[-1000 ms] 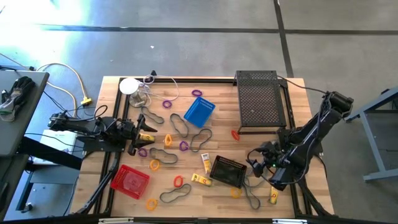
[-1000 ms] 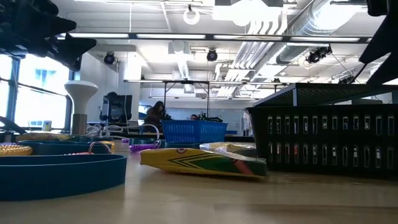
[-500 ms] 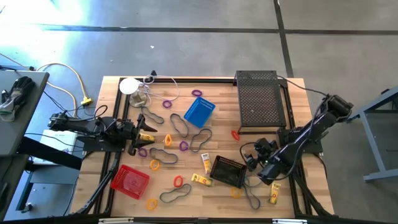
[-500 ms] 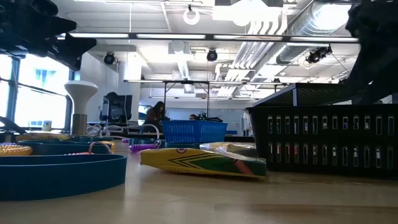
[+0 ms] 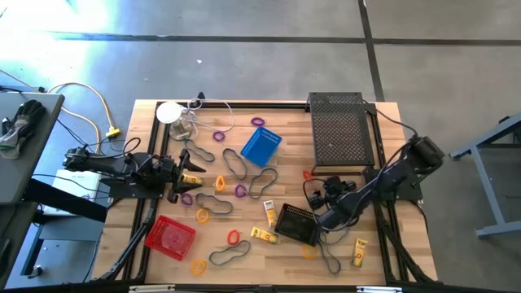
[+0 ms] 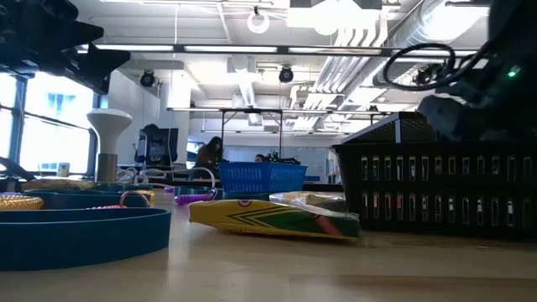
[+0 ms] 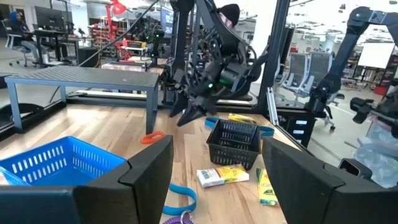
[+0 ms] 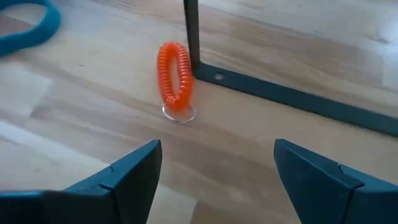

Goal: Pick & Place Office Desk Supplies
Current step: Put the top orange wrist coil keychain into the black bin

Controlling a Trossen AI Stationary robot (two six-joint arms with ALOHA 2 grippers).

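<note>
**Right wrist view lines up the orange coil ring**

Right wrist view puts the orange coil ring (image 8: 175,77) dead ahead of the right gripper (image 8: 217,171), whose two fingers (image 8: 127,171) stand apart with nothing between them. The ring lies flat on the worktop (image 8: 74,143), touching the foot of the large black mesh tray's leg (image 8: 190,31), so its flat face looks up and its long way runs roughly toward the fingers.

From above, the same ring (image 5: 308,175) lies just to the near side of the large black mesh tray (image 5: 340,130), at its left corner, and the right gripper (image 5: 319,194) hovers close beside it — far nearer than the left gripper (image 5: 186,181), which waits at the left of the worktop (image 5: 391,244) with its fingers (image 7: 146,168) also spread and empty. The black mesh basket (image 5: 298,223) sits just near of the right gripper, a likely place for the ring to go, with the blue basket (image 5: 261,146) and red basket (image 5: 170,238) farther left.

The coming move appears to turn on one thing — the ring's flat position. A straight advance should bring a finger to either side of the coil, but the tray leg touching it leaves little room on that side, and a nudge could slide the ring or wedge it under the tray frame.
</note>
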